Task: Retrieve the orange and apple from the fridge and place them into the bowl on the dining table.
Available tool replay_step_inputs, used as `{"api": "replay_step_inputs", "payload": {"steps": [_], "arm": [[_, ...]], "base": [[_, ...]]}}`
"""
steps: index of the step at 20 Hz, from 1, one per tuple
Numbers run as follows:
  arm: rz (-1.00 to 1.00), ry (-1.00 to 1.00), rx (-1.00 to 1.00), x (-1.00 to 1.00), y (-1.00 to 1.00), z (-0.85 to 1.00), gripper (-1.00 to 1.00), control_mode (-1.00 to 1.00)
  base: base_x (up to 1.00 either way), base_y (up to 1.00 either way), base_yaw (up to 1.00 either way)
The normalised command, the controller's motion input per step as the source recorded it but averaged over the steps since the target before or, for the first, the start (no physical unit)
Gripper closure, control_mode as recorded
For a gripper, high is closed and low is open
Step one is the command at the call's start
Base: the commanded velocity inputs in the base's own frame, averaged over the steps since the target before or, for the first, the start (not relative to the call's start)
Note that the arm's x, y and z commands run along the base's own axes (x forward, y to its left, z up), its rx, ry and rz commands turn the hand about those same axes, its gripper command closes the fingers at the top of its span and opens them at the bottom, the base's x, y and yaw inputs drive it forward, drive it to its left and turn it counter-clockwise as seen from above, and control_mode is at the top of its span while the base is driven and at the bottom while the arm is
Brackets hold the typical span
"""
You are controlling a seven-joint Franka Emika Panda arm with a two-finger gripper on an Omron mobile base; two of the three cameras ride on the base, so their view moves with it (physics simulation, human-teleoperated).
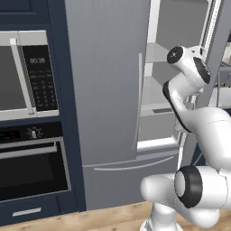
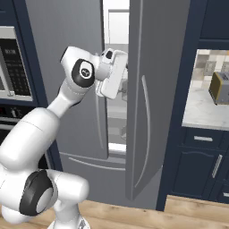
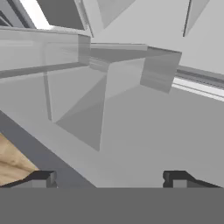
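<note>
Two steel doors front the fridge (image 1: 108, 81), and I am seeing its right-hand door swung open while the left one is standing shut, with white shelves (image 1: 155, 97) showing in the gap. I am holding the arm's wrist up at that opening, the hand reaching between the doors. The end effector (image 3: 109, 178) is standing wide open with nothing between its fingertips (image 3: 43, 178), facing the inner side of the open right-hand door and its clear bins. A strip of wooden floor (image 3: 13, 162) is showing at the lower left of the hand view. Left of the fridge, a built-in microwave (image 1: 27, 74) is sitting above a black oven (image 1: 31, 162). To the right, a toaster (image 2: 220, 88) is resting on a marble counter (image 2: 203, 114) over navy cabinets.
</note>
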Motion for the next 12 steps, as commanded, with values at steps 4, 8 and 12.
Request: {"api": "replay_step_inputs", "payload": {"steps": [4,8,12], "arm": [[-0.13,0.17,0.0,-0.41,-0.96,-0.06,-1.0,-1.0],[-0.22,0.15,0.0,-0.64,-1.0,-0.14,-1.0,-1.0],[-0.17,0.04,0.0,-0.11,-1.0,-0.19,-1.0,-1.0]], "base": [[0.0,0.0,0.0],[0.0,0.0,0.0],[0.0,0.0,0.0]]}}
